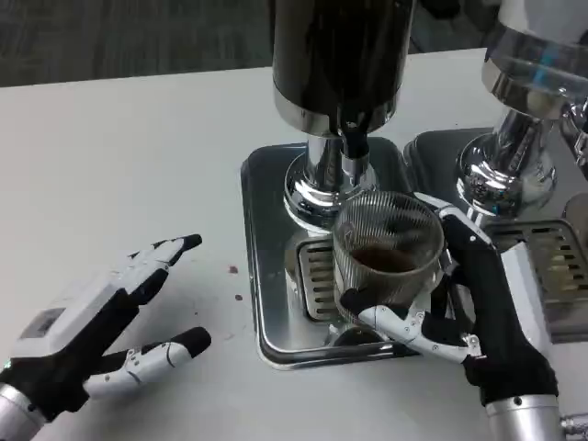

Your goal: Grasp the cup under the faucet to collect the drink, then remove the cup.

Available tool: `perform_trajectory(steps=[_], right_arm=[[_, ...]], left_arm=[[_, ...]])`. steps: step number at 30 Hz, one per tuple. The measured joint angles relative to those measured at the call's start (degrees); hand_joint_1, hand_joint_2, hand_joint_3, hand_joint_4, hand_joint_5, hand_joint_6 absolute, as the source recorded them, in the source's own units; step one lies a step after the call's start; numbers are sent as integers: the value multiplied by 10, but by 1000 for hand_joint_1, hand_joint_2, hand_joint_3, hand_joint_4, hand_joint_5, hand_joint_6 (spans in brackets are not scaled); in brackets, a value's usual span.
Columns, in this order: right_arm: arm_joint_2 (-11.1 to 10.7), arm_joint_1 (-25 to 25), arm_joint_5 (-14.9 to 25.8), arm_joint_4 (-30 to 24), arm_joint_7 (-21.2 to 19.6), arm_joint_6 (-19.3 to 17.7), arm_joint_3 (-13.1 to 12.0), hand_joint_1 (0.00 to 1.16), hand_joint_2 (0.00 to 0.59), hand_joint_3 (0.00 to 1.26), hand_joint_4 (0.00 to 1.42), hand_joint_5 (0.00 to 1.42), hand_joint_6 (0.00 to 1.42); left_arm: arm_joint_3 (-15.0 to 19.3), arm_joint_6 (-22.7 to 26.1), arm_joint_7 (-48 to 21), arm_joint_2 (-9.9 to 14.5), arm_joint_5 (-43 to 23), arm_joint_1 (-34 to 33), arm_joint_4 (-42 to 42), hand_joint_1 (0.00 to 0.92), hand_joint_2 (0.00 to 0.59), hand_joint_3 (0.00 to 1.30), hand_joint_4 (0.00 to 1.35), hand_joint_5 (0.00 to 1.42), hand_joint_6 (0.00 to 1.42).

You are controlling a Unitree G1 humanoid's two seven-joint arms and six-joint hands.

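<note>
The ribbed clear cup point(386, 257) is being gripped by the right hand point(478, 312), fingers wrapped around its near side and far side. The cup is being held over the drip grate point(317, 280) of the steel tray point(266, 276), just below the faucet point(355, 152) of the dark dispenser point(335, 55). Dark liquid is sitting inside it. The left hand point(101, 322) is being held above the white table point(119, 165), released, fingers spread, well apart from the tray. A second dispenser point(519, 101) is standing to the right.
</note>
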Motion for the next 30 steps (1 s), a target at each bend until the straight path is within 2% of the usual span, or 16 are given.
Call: perform_trajectory(steps=[10,24,30], right_arm=[[0,42,-1,-40,11,-8,4,928,162,494,576,859,1253],[-10,106,-12,-114,20,-14,-3,927,162,508,593,867,1258],[-7,125,-25,-133,19,-24,-1,927,162,514,593,879,1258]], left_arm=[[-6,-11,0,42,33,10,-39,0,185,0,0,0,0],[-4,-18,0,75,43,63,-112,0,195,0,0,0,0],[-4,-13,-3,75,47,67,-119,0,201,0,0,0,0]])
